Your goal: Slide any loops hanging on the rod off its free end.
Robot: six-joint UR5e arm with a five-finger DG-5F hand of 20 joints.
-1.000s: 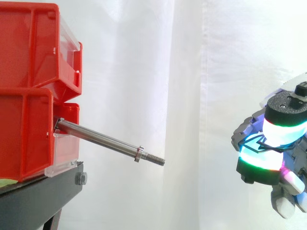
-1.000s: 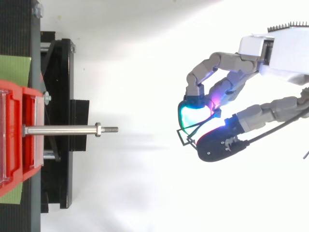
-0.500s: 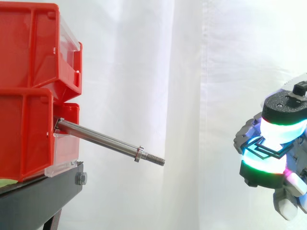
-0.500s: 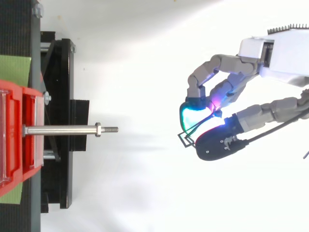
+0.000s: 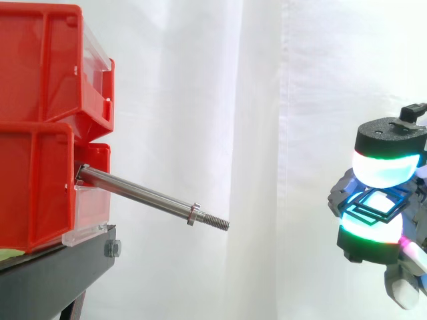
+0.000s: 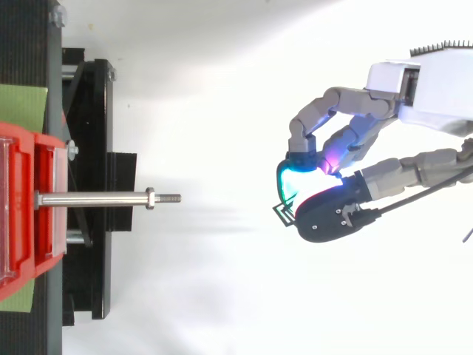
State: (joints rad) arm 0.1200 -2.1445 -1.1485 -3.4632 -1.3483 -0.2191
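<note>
Since a second ago the hand (image 6: 355,98) has shifted a little: in the side view its upper glowing pad has risen, and the thin black square loop (image 5: 377,202) pinched there now lies flatter. In the top view the fingertips (image 6: 295,164) have closed in slightly towards the dark-backed pad below them. The red bins (image 5: 40,87), the black stand (image 5: 53,280) and the rod (image 5: 143,193) have not moved. The hand comes in from the right edge before the white curtain (image 5: 200,100), fingers bent forward and curled, clamping the loop between a white-and-cyan pad above and a green one beneath. A corner of the loop pokes out towards the rod in the top view. The rod juts from the front of the lower bin, past the stand's edge, sloping slightly down in the side view. A nut (image 5: 193,213) sits near its free end, just short of the bare threaded tip (image 5: 219,223). The loop is well clear of that tip, off to its right.
</note>
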